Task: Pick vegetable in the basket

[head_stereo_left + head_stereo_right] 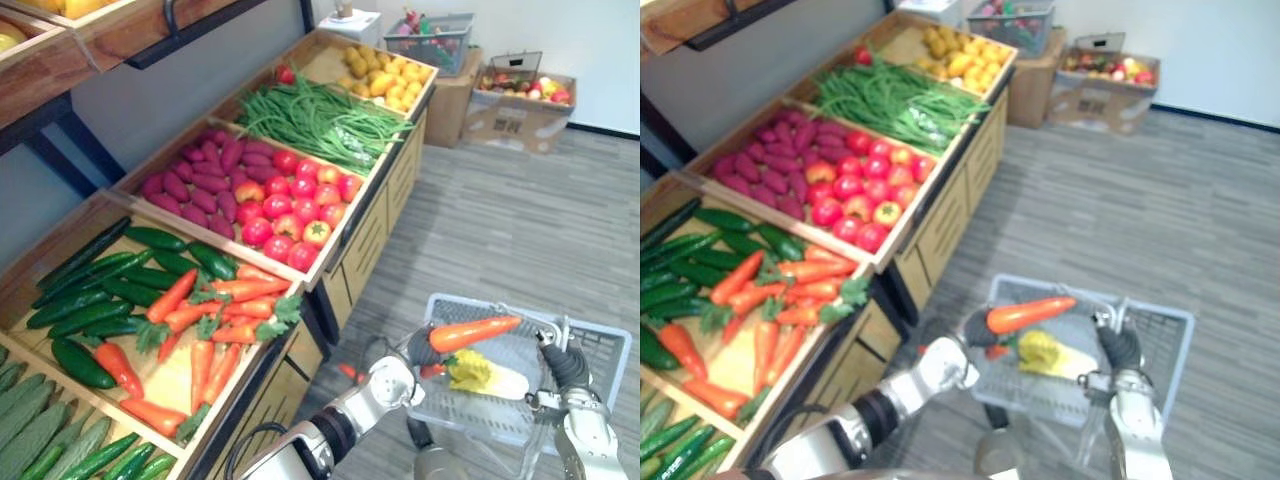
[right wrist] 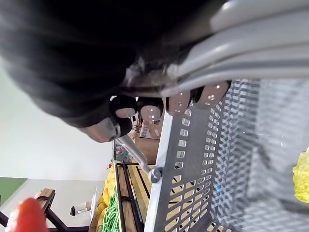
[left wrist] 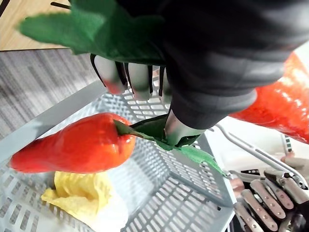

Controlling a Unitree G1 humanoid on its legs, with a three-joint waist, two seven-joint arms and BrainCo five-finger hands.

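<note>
Left hand (image 1: 425, 347) is curled shut, gripping the carrot (image 1: 475, 333) by its thick end (image 3: 154, 130). The fingers (image 3: 128, 79) are bunched above it. The carrot sits roughly level in the air over the basket (image 1: 600, 365), tip towards the right hand, not yet inside. Right hand (image 1: 562, 365) is wrapped round the handle (image 2: 251, 53), fingertips (image 2: 178, 102) hooked under the bars, and it carries the basket alone.

Risks as I judge them:
- The hold is on the thick end only, so the carrot tip is unsupported. You could get swing or twist on any quick wrist move, and the carrot could slip out early.
- The carrot lies across the opening with its tip near the handle side. Let go from here and it may hit the rim or bars and bounce to the floor (image 1: 500, 230). Get lower and more central first.
- The basket hangs from one hand. An off-centre drop could tip or rock it.
- The yellow veg (image 1: 480, 372) already sits under the drop point, so the carrot may roll off it towards a wall.
- The two hands are near each other. Watch for a knock when you lower the left.
- There's a second carrot (image 3: 285, 106) close by the left thumb. I can't tell whether it's held, so check before you open.
</note>
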